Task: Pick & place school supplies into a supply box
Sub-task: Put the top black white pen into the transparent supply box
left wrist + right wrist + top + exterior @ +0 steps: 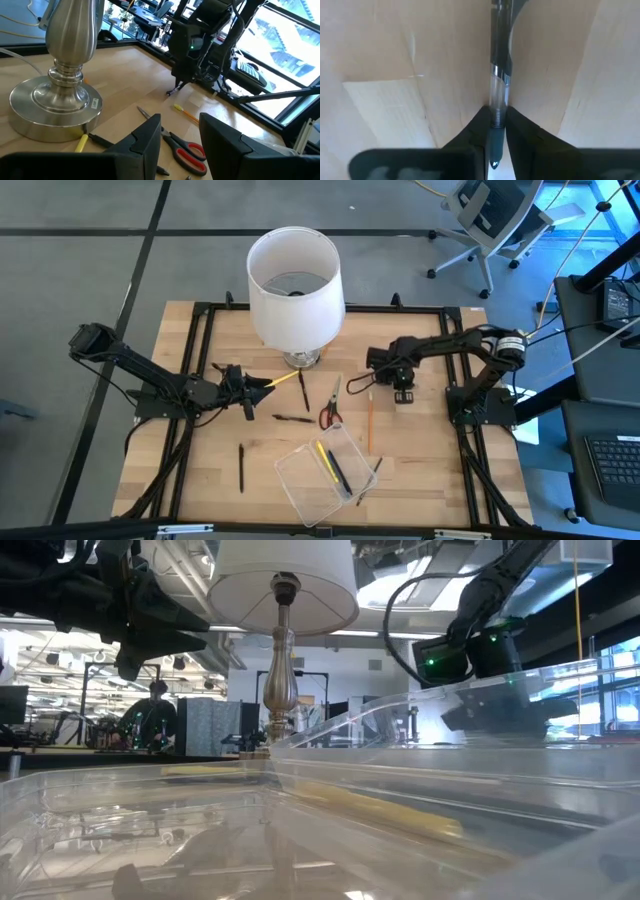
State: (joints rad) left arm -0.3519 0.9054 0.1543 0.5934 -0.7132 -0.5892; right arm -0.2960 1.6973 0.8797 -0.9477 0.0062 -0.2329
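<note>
1. My right gripper (495,131) clenches a clear-barrelled pen (498,75) on the table near the lamp (294,290)
2. My left gripper (180,135) gapes near the scissors (187,149)
3. Supply box (300,480) holds two pens

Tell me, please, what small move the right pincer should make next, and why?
Probably lift a little. In the right wrist view the right pincer has its two fingers pressed on both sides of a clear-barrelled pen that lies on the table. The supply box, already holding two pens, sits nearer the table's front edge, so a lift should come before carrying.
</note>
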